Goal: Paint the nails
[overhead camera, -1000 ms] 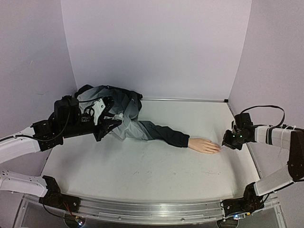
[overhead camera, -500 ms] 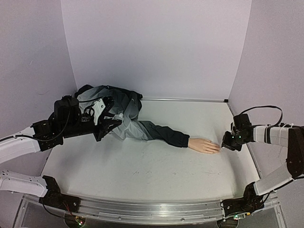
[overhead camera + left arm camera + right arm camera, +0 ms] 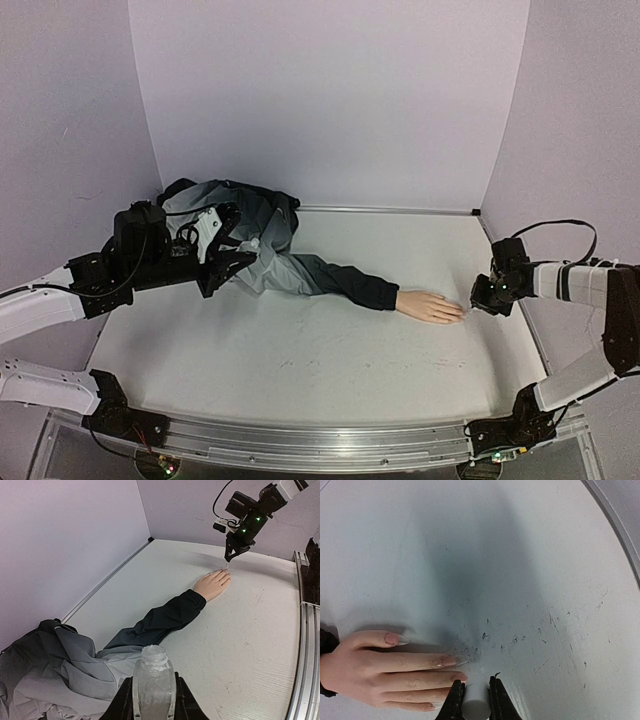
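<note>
Stroking lightly suits the right gripper [image 3: 476,696], clamped on a small pale grey cylindrical brush handle [image 3: 476,710] just beside the nails [image 3: 449,660] of the pale flesh-coloured mannequin hand [image 3: 380,675] flat on the white table [image 3: 545,555], while the left gripper [image 3: 153,705], closed round a small whitish bottle [image 3: 152,675], holds steady.

Both arms had white shells on the links and black joints. The left arm [image 3: 40,308] bore a bulky black wrist with looped black cables [image 3: 186,236]. The right arm [image 3: 595,285] had black bands, a thin arching black cable [image 3: 560,222] and 2 green lights [image 3: 243,530]. The right gripper [image 3: 476,690] had 2 black fingers [image 3: 455,700].
</note>
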You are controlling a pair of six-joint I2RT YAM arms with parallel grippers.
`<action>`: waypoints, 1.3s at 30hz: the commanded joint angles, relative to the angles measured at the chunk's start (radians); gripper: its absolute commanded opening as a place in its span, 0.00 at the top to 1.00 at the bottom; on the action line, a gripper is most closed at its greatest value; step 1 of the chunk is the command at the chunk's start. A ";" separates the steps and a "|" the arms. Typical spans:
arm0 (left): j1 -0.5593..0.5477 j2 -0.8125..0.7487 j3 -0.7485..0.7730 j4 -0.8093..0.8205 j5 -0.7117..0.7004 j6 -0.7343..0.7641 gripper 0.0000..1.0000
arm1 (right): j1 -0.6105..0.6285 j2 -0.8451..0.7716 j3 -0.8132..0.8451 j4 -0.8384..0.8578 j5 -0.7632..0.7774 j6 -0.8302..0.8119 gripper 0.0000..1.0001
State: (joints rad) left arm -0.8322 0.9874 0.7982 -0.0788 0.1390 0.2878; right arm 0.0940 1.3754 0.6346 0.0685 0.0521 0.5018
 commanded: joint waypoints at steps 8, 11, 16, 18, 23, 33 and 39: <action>0.000 -0.015 0.062 0.015 0.014 -0.009 1.00 | -0.004 -0.080 0.002 -0.013 -0.090 -0.032 1.00; 0.000 -0.017 0.061 0.014 0.013 -0.008 1.00 | -0.004 -0.052 0.009 -0.015 -0.088 -0.030 1.00; 0.001 -0.021 0.060 0.014 0.010 -0.007 1.00 | -0.005 -0.022 0.016 -0.019 -0.069 -0.021 1.00; 0.000 -0.023 0.060 0.014 0.010 -0.007 1.00 | -0.004 -0.019 0.016 -0.022 -0.065 -0.017 1.00; -0.001 -0.024 0.061 0.014 0.010 -0.006 1.00 | -0.004 -0.003 0.020 -0.025 -0.061 -0.015 1.00; 0.000 -0.028 0.059 0.013 0.009 -0.005 1.00 | -0.004 0.015 0.027 -0.038 -0.002 0.004 1.00; 0.000 -0.029 0.059 0.013 0.009 -0.004 1.00 | -0.004 0.003 0.030 -0.060 0.061 0.032 1.00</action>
State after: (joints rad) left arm -0.8322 0.9863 0.7982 -0.0792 0.1387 0.2878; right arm 0.0940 1.3911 0.6346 0.0628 0.0444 0.5068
